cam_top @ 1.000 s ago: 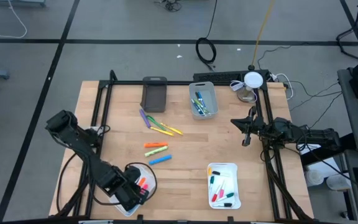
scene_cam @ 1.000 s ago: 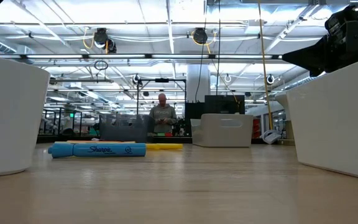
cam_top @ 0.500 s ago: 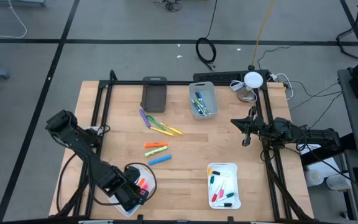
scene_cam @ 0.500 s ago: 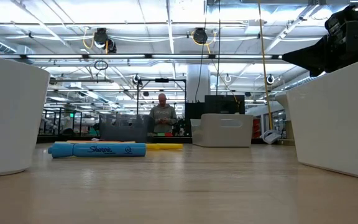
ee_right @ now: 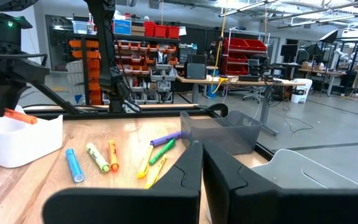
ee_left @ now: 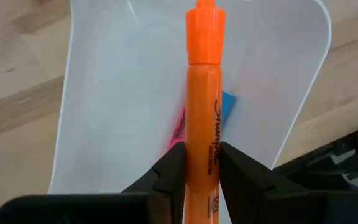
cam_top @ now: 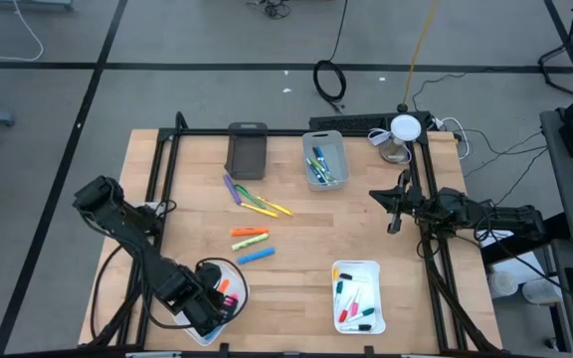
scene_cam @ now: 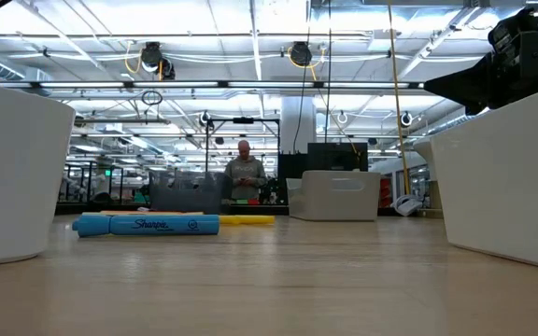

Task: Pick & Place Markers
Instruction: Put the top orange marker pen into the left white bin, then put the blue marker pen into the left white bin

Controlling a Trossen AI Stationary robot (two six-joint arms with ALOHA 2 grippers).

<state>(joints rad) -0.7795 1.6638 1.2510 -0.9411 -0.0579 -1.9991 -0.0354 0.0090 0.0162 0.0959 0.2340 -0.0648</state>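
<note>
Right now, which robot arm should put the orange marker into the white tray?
The left arm. Its left gripper is shut on the orange marker, right above the white tray. The right gripper waits at the table's far right edge, holding nothing.

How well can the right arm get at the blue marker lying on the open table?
Probably yes. The blue marker lies alone on bare wood, nothing stands between it and the right gripper, which looks empty, though it waits near the table's right edge.
</note>
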